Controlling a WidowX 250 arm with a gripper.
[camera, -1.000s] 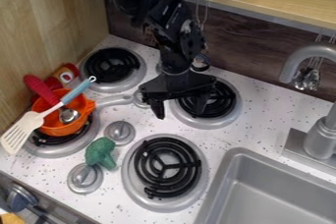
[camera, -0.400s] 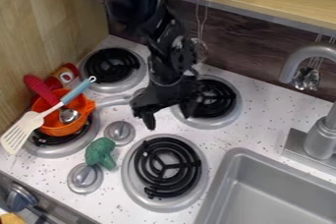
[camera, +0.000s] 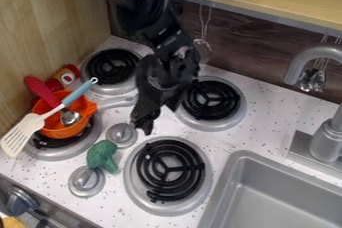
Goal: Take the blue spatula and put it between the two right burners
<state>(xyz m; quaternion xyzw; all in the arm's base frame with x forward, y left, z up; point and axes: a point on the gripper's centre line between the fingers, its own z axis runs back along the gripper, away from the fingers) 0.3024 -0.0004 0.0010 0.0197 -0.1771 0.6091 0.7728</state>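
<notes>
Across the orange pot (camera: 61, 131), the spatula (camera: 51, 112) slants, handle (camera: 79, 93) upper right.

Four burners sit on the stove: one at upper left (camera: 110, 67), one right of centre (camera: 224, 99), one at lower left (camera: 60, 155) and one at lower centre (camera: 141, 167). A pot (camera: 65, 132) stands on the lower-left burner, a spoon (camera: 69, 117) in it. The spatula (camera: 51, 112) lies across the pot, its head near the left edge. Toy broccoli (camera: 101, 155) lies between two knobs, the upper (camera: 122, 135) and lower (camera: 87, 181). The sink (camera: 294, 168) occupies the lower right, the faucet (camera: 329, 139) behind it.
</notes>
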